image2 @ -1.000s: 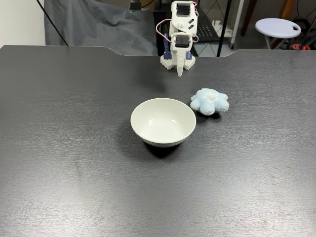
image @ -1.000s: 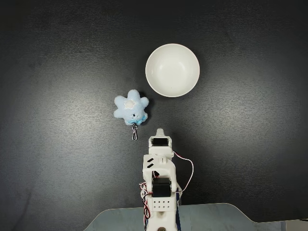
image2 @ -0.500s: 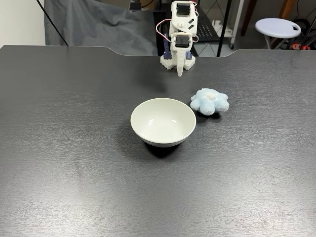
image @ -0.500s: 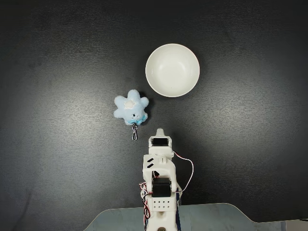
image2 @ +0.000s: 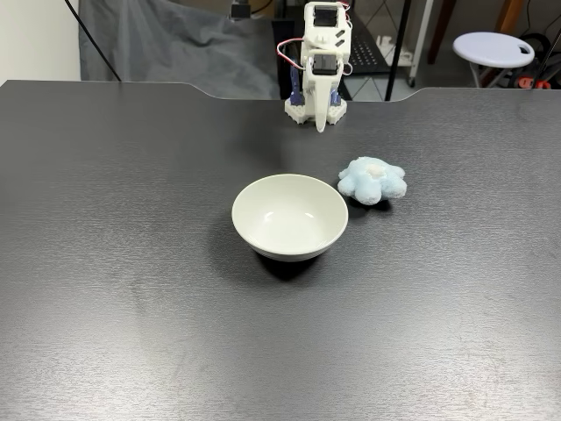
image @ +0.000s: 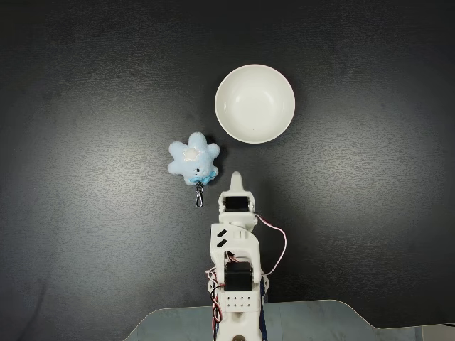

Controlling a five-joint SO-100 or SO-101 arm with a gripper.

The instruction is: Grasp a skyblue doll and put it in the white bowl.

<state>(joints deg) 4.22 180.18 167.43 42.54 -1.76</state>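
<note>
Since a moment before, our gripper (image: 235, 175) had stretched forward beside the skyblue doll (image: 193, 159), fingers apparently clenched and empty, the white bowl (image: 254, 104) waiting.

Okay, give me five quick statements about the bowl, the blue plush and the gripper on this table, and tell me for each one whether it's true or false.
1. The white bowl has nothing in it. True.
2. The skyblue doll lies inside the bowl. False: it lies on the black table, apart from the bowl.
3. The gripper is holding the doll. False: it is clear of the doll and holds nothing.
4. A metal keychain clasp hangs from the doll on the side toward the arm's base in the top-down fixed view. True.
5. In the fixed view facing the arm, the doll lies left of the bowl. False: it lies to the right.
</note>
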